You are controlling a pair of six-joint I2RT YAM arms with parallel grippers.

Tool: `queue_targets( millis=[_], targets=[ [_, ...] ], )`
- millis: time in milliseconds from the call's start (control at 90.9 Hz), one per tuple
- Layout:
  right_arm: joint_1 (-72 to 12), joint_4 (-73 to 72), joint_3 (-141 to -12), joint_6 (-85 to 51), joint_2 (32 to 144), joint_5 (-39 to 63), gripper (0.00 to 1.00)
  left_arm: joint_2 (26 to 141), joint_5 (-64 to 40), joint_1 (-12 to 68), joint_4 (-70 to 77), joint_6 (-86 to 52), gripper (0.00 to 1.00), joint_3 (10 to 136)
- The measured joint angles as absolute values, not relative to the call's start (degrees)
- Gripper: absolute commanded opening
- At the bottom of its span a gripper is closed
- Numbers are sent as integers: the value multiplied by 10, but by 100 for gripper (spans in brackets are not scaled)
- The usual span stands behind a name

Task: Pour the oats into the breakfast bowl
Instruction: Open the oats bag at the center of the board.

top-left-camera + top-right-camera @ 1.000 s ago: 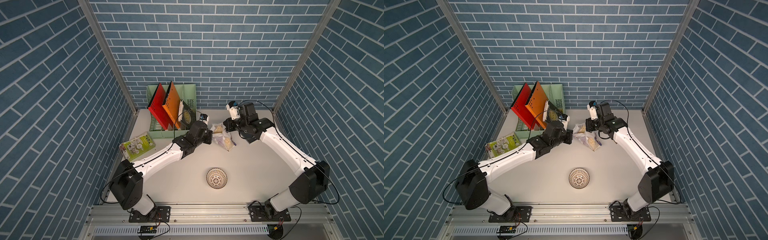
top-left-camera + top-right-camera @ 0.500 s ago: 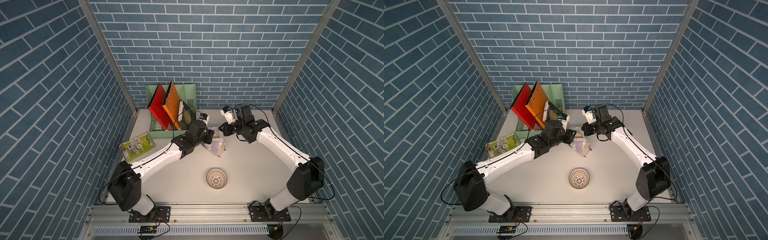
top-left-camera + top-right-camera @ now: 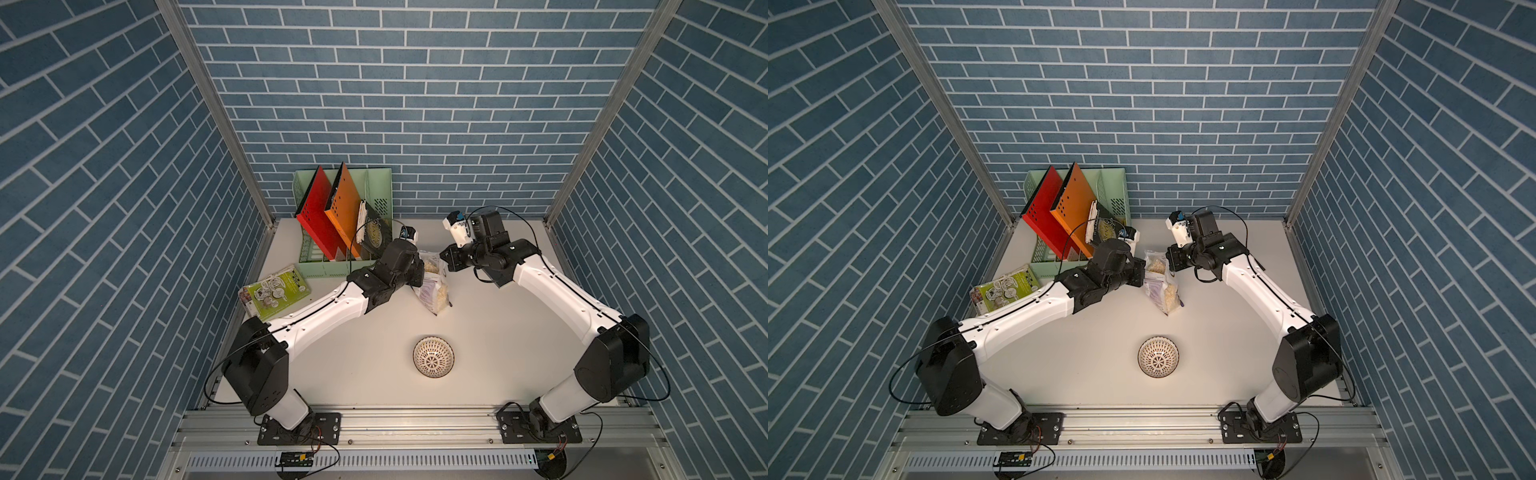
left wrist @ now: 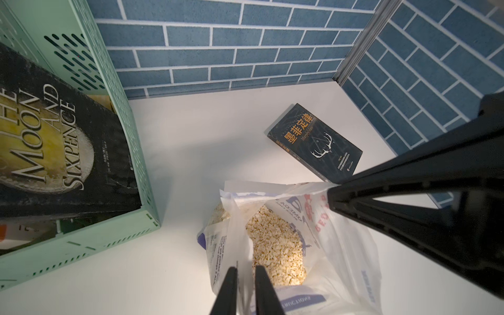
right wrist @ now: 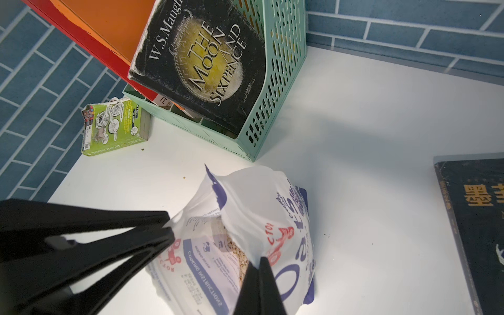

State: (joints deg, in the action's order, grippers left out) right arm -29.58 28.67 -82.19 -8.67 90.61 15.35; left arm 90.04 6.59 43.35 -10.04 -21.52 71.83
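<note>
The white "Oats" pouch [image 3: 434, 286] [image 3: 1163, 286] hangs open-mouthed between my two grippers, above the table behind the bowl. Pale oats [image 4: 275, 245] show inside it. My left gripper [image 4: 246, 270] [image 3: 420, 270] is closing on one side of the pouch's rim, with the thin plastic between its fingers. My right gripper [image 5: 257, 263] [image 3: 445, 262] is shut on the opposite side of the rim. The breakfast bowl [image 3: 433, 356] [image 3: 1158, 356], white with a dark line pattern, stands empty on the table nearer the front, a little apart from the pouch.
A mint-green file rack [image 3: 324, 270] at the back left holds red and orange folders and a dark book [image 5: 201, 65]. A green-and-white packet [image 3: 274, 291] lies left of it. Another dark book [image 4: 313, 141] lies flat near the back wall, behind the pouch.
The right gripper has lowered its side of the pouch a little. The left gripper opened and is closing again on the rim. The pouch now hangs more upright between both.
</note>
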Motion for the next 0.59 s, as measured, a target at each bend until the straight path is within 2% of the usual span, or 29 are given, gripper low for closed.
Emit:
queue_targets(
  millis=[99,143,253,363,451,495,594],
  targets=[
    [-287,288,-821,-84,903,140,0,900,63,434,-101,-213,0,718],
    [-281,288,-820,-81,900,137,7,900,59,435,-100,-212,0,718],
    [-267,279,-810,-74,884,136,29,903,50,436,-99,-213,0,718],
    [-254,236,-771,-70,832,135,60,905,46,435,-96,-215,0,719],
    [-252,171,-692,-74,760,126,84,909,38,435,-92,-217,0,722],
    [-255,129,-633,-74,716,119,91,912,34,435,-91,-219,0,725],
    [-265,27,-486,-83,623,110,99,918,26,435,-87,-223,0,731]
  ],
)
